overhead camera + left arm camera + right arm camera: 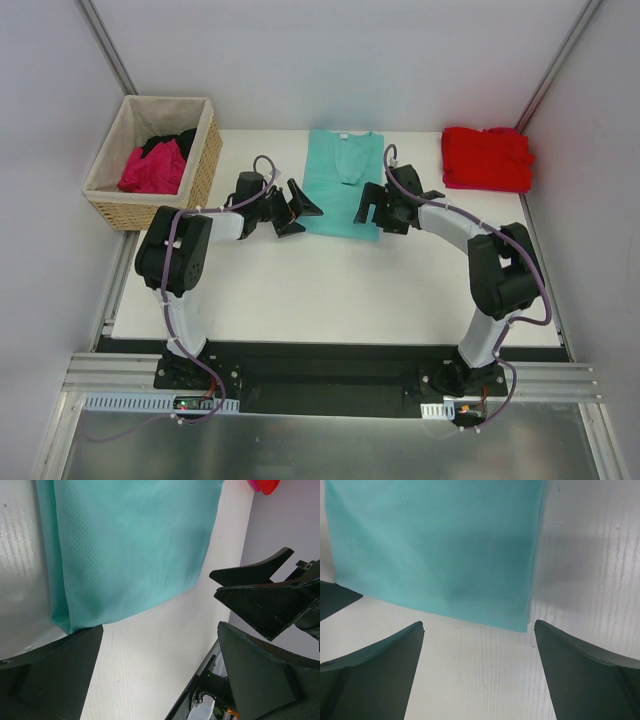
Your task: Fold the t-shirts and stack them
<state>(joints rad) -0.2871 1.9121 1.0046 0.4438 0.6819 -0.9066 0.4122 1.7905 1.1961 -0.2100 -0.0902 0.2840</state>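
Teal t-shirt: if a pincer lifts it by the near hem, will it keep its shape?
Probably floppy: the teal t-shirt lies flat as thin folded cloth, so a lifted edge would likely droop. Its fine perforated weave suggests it is light. Pushed, it might slide on the smooth table.

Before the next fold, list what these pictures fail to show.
- Top view: the basket wall hides any clothes beneath the magenta t-shirt and black t-shirt.
- Top view: the red t-shirt is too small to count its folds.
- Both wrist views: the frame edge cuts off the collar end of the teal t-shirt.
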